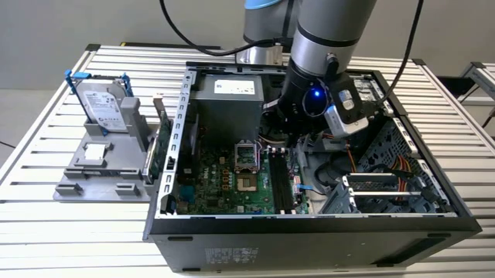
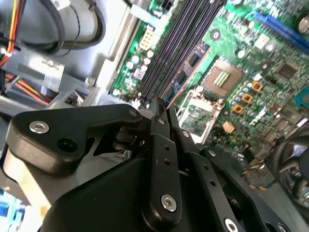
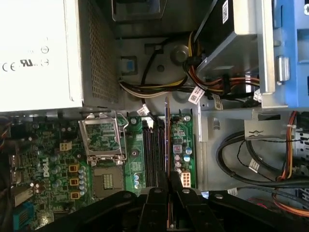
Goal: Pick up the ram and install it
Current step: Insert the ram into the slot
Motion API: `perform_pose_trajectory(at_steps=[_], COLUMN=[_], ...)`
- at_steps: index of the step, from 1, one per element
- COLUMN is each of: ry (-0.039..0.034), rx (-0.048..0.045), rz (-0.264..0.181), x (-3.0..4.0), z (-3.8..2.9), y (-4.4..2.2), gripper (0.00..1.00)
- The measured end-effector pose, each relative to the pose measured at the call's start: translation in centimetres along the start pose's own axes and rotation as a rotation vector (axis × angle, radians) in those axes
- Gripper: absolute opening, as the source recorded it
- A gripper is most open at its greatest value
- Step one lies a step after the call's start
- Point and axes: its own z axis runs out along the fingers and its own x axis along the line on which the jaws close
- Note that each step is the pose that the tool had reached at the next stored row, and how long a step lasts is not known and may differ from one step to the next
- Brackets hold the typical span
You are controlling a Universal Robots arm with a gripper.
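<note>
We've got the gripper [image 3: 166, 191] clamped on the ram [image 3: 167, 140] over the mobo slots [image 3: 153, 154]; keep it square w/ one slot.

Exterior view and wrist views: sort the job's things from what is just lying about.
Job: ram, clamped in the gripper, at the memory slots.
Lying about: hard drive, expansion card, grey holder, power supply.
</note>
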Motion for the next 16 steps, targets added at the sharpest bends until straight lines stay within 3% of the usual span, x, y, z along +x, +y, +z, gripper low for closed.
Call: perform_pose_trajectory(at_steps=[9, 16], ry=[0.0042, 0.0082], rx=[0.0004, 0.0013], rz=[0.0, 0.0], x=[-0.08, -0.1], z=[0.43, 0.7], y=[-1.22, -1.57], gripper=[0.0, 0.0])
